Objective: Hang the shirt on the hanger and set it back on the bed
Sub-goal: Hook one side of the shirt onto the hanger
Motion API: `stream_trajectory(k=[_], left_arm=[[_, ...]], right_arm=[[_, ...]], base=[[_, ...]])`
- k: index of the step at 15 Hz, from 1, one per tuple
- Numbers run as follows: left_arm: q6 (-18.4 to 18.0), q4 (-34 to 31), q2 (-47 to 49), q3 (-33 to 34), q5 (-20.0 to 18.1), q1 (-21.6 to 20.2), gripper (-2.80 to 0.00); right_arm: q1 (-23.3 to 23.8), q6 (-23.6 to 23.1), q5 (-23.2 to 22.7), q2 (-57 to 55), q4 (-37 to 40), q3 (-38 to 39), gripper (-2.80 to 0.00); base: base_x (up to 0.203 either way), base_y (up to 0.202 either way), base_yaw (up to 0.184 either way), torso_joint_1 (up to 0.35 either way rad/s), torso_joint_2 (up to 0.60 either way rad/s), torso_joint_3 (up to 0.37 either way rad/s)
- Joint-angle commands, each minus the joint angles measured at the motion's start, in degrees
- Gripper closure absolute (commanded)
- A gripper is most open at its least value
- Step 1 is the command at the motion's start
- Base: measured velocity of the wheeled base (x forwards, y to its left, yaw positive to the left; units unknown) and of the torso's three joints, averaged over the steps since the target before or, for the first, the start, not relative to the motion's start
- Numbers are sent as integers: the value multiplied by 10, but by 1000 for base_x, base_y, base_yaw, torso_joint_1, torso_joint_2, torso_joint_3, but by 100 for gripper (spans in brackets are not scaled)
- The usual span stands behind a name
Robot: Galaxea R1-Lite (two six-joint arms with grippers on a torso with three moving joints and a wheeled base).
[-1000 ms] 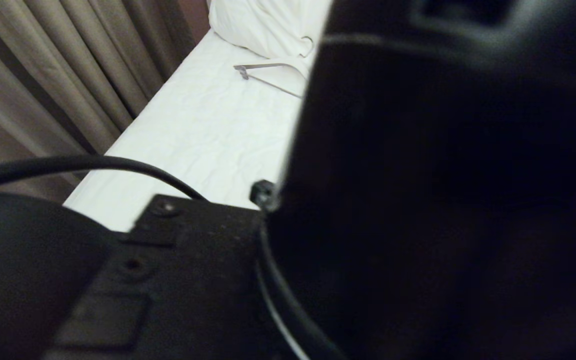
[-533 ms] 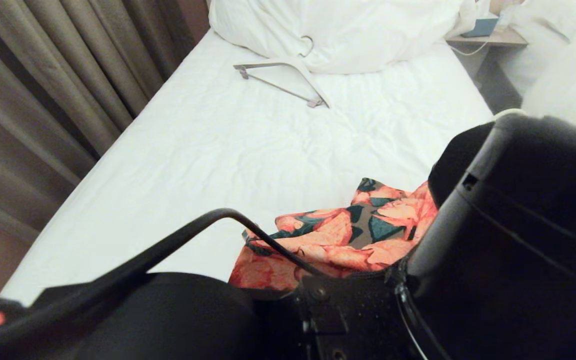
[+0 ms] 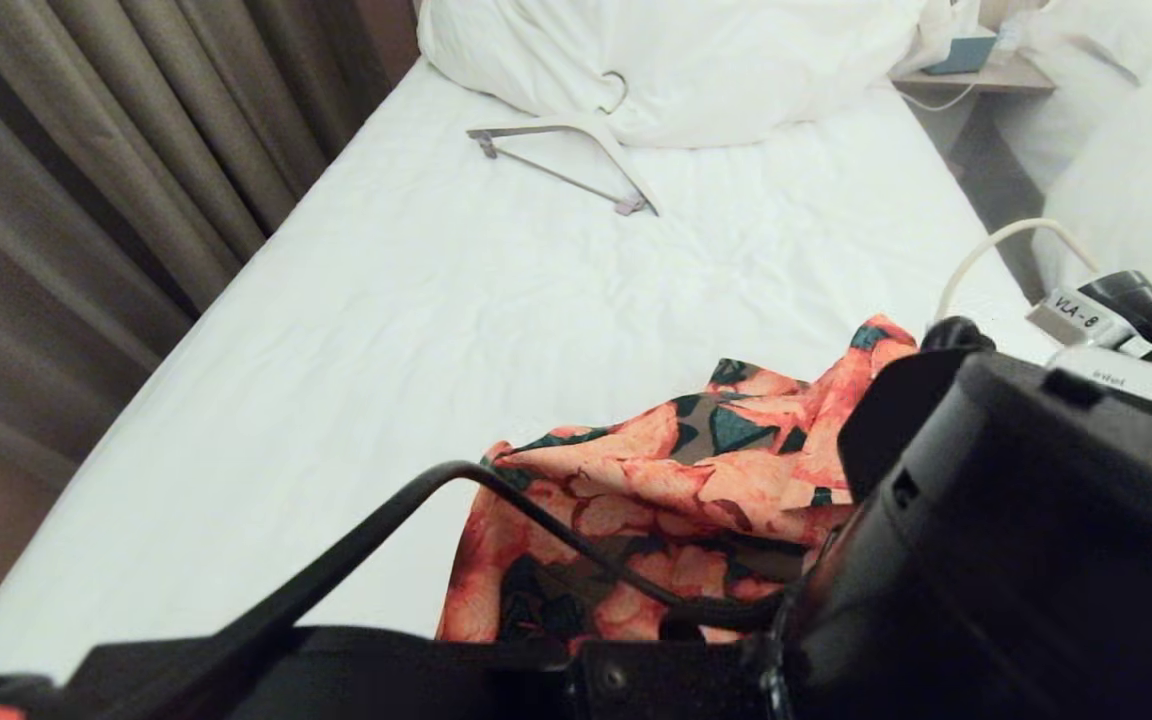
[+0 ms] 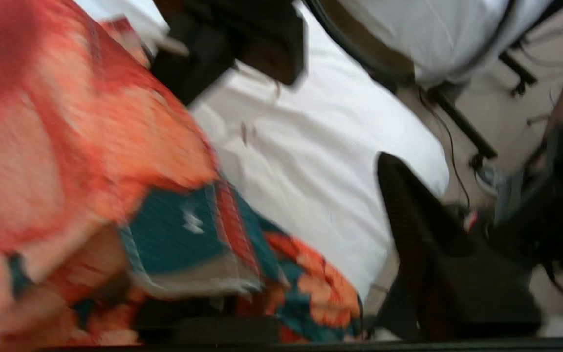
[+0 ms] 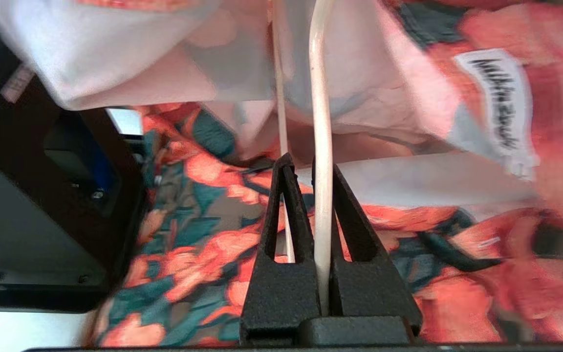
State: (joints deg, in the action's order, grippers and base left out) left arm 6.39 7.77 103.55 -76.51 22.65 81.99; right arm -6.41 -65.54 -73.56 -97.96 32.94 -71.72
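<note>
One shirt (image 3: 696,480) bunched at the bed's (image 3: 386,330) near end, your right pincer (image 5: 321,171) clamped on the thin hanger (image 5: 321,122), wire running straight out from it under the collar, left pincer fingers (image 4: 418,234) look parted beside the cloth.

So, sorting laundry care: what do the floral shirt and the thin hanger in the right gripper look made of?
Shirt: thin woven cloth, matte print, folds softly; fibre unclear. Hanger: slender cream rod, smooth and slightly glossy, likely coated wire or plastic, pinched in the right gripper.
</note>
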Motion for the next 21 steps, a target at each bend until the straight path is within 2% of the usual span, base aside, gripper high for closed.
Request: stream_trajectory(k=[1,6,9,12,18,19,21], left_arm=[[0,0,-16,25,2,14,-280],[6,3,-49,142,-1,33,-280],[7,46,-62,211,0,34,-280],[11,58,-92,256,1,23,-280],[6,57,-160,279,-1,-79,-280],[5,57,-160,276,-10,-101,-280],[3,58,-155,265,-66,-153,-280]], right_arm=[[1,-3,-4,-6,-7,-2,0],[9,-2,-4,-5,-9,-8,0],[9,-1,-4,-3,-9,-15,0],[9,-1,-4,-2,-8,-17,0],[9,-1,-4,1,-8,-14,0],[10,-1,-4,4,-7,-12,0],[9,0,-4,14,-5,-7,0]], base=[[0,0,0,0,0,0],[0,0,0,0,0,0],[0,0,0,0,0,0],[0,0,0,0,0,0],[0,0,0,0,0,0],[0,0,0,0,0,0],[0,0,0,0,0,0]])
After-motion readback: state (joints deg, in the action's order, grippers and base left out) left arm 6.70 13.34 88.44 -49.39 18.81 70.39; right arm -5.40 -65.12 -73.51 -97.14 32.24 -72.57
